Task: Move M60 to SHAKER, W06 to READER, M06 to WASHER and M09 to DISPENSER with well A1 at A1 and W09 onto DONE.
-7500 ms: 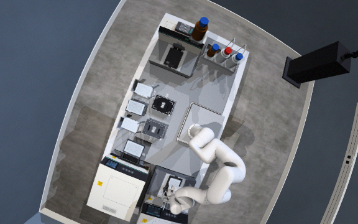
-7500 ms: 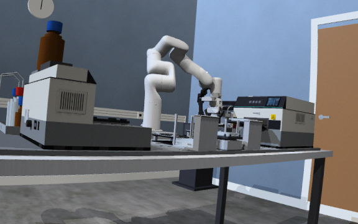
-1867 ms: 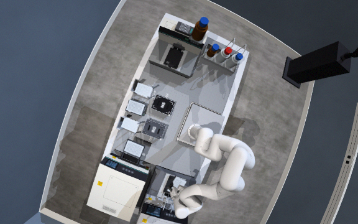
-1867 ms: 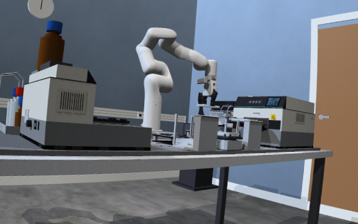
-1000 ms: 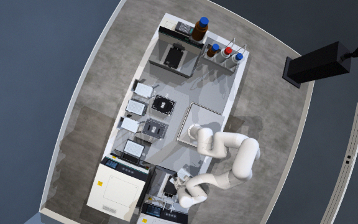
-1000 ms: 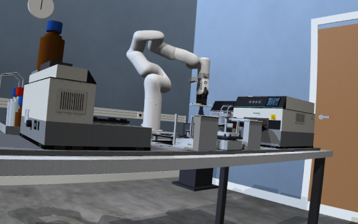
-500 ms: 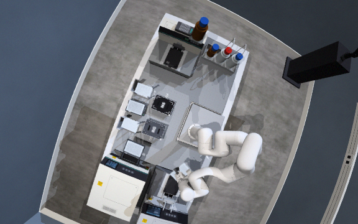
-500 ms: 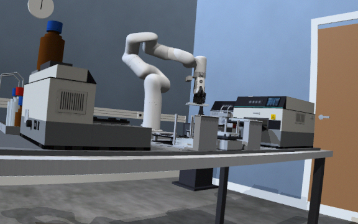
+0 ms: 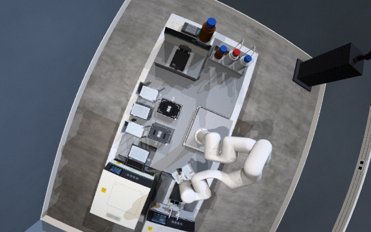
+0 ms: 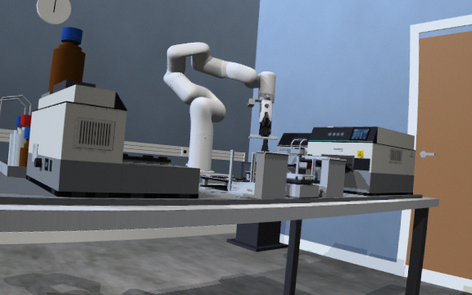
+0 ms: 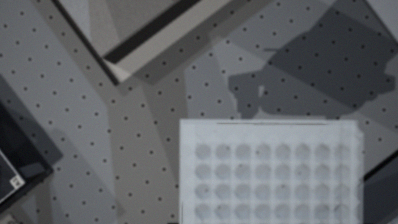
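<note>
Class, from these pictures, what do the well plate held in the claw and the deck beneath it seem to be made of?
The white well plate, shut in the claw, looks like frosted translucent plastic: its round wells show faintly through a milky, matte surface. The grey perforated deck looks like matte painted metal, going by its regular grid of small holes; that is uncertain.

Translucent frosted plastic plate [image 11: 270,172] over matt perforated deck [image 11: 90,125].

A dark grey wall [image 10: 146,24] filled the left of the exterior view, with a round clock [image 10: 53,9] at upper left. A pale blue wall [image 10: 334,61] met it at centre; a brown door [image 10: 457,147] stood at right. The floor [image 10: 138,262] was mottled grey beneath the desk [image 10: 203,213].
</note>
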Controlling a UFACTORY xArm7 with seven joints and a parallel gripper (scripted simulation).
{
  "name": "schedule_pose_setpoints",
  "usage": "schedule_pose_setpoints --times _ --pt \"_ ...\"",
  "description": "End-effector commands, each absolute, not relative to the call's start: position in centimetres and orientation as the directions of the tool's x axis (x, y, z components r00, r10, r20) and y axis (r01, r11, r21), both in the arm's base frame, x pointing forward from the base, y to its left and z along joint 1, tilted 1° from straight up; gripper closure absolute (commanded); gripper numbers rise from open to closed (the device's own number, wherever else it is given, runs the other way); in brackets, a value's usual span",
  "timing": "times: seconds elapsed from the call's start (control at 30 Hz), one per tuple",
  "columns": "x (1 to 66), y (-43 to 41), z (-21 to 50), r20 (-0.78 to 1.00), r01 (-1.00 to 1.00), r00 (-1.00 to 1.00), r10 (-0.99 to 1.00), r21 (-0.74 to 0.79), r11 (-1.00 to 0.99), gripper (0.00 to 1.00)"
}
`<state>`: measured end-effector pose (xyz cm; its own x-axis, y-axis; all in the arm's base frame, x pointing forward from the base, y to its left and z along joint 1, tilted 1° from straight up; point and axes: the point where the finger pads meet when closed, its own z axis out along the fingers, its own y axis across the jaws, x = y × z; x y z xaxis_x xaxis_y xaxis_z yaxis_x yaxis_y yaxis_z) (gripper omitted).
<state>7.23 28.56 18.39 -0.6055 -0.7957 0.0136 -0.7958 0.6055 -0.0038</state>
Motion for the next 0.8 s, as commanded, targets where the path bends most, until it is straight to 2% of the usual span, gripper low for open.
schedule_pose_setpoints --times 0.0,0.77 --pt "8.4 28.2 18.5 0.011 -0.785 -0.619 -0.785 -0.003 0.619 1.00" --pt "14.4 25.7 18.5 0.009 -0.655 -0.755 -0.655 -0.006 0.755 1.00"
